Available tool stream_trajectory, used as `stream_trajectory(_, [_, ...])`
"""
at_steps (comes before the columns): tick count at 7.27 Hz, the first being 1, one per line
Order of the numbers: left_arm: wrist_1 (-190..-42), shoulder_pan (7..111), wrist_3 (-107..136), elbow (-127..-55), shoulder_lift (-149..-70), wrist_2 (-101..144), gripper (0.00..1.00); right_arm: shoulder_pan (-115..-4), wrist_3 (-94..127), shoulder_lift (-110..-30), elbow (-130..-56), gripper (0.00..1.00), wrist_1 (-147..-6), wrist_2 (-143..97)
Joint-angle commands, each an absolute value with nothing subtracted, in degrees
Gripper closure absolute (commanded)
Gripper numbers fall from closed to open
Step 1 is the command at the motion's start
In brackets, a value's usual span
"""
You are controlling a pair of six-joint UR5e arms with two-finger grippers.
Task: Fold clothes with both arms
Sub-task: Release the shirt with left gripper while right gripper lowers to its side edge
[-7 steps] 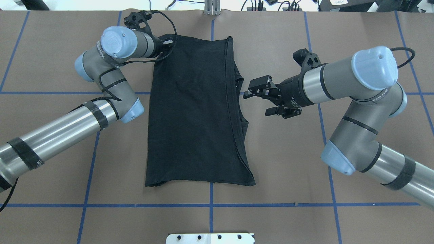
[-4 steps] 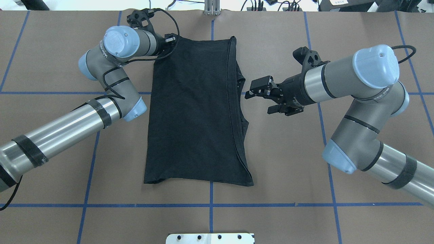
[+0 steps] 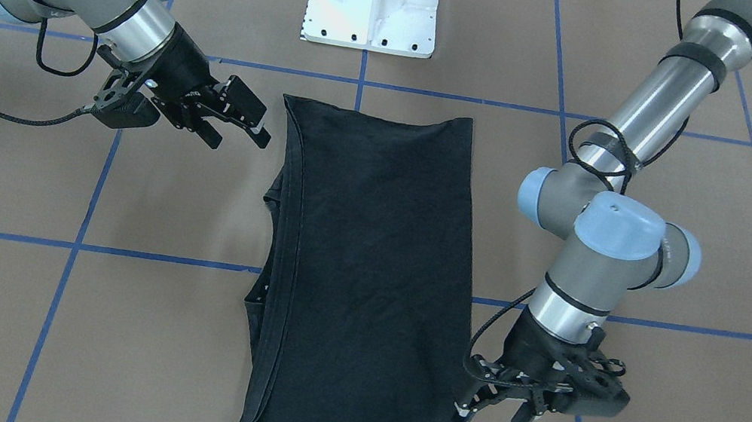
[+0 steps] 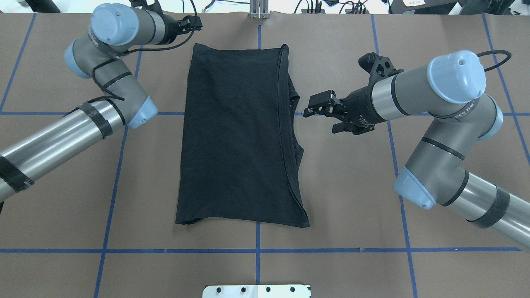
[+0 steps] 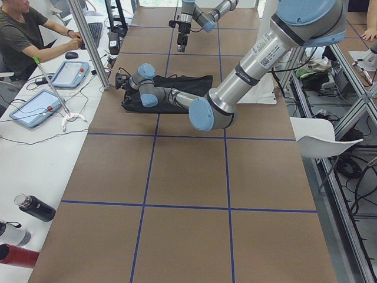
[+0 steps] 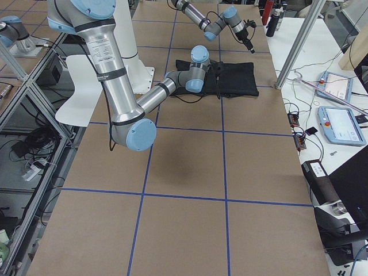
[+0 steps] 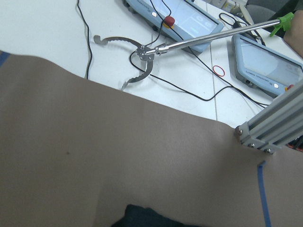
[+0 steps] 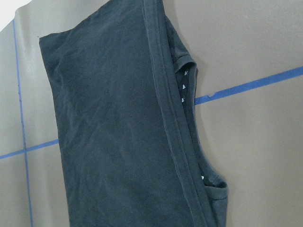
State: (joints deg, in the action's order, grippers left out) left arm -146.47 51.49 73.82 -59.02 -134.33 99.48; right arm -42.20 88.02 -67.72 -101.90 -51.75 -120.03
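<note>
Nearest, at the robot's edge of the table (image 4: 352, 198): white base plate (image 4: 256, 291). Brown cover, blue tape grid.

Just past it, mid-table: black T-shirt (image 4: 236, 136), flat, folded lengthwise into a long strip, plain black side up. Short ends toward the base and toward the far edge. Clean folded edge on the robot's left. Stacked seams and a bit of bunched cloth poking out along the robot's right. Same right edge in the right wrist view: seam lines running the length of the strip, cloth bulging out beside them over a blue tape line.

Level with the upper half of the shirt, on its right: right gripper (image 4: 321, 119), aimed at the shirt, just beside the bulge, not touching cloth. Fingers apart, nothing between them.

Farther out, by the shirt's far left corner: left gripper (image 3: 493, 414), fingers spread, empty. Close to the corner, clear of it in the overhead view. Only a sliver of black cloth at the bottom of the left wrist view.

Beyond the table's far edge: aluminium post (image 7: 270, 127), white desk (image 7: 47, 28) with a reach-grabber tool (image 7: 137, 56), blue-grey pendants (image 7: 265, 66), loose cables. At that desk in the left side view, a seated person (image 5: 23, 41).
</note>
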Motion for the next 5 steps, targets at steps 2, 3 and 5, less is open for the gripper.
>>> stream_trajectory(2, [-138.30,54.05,72.33,-80.34,-122.03,108.80,0.00,-38.26,78.44,-64.08,-102.65,0.01,-64.99,-111.32])
stream_trajectory(3, [-133.12,54.05,72.33,-87.73,-119.30,109.16,0.00,-35.10,72.66,-63.64,-102.74,0.01,-68.78,-106.48])
stream_trajectory(5, [-128.07,53.88,72.33,-95.08,-116.81,109.25,0.00,-27.02,65.69,-63.55,-103.54,0.01,-73.55,-97.94])
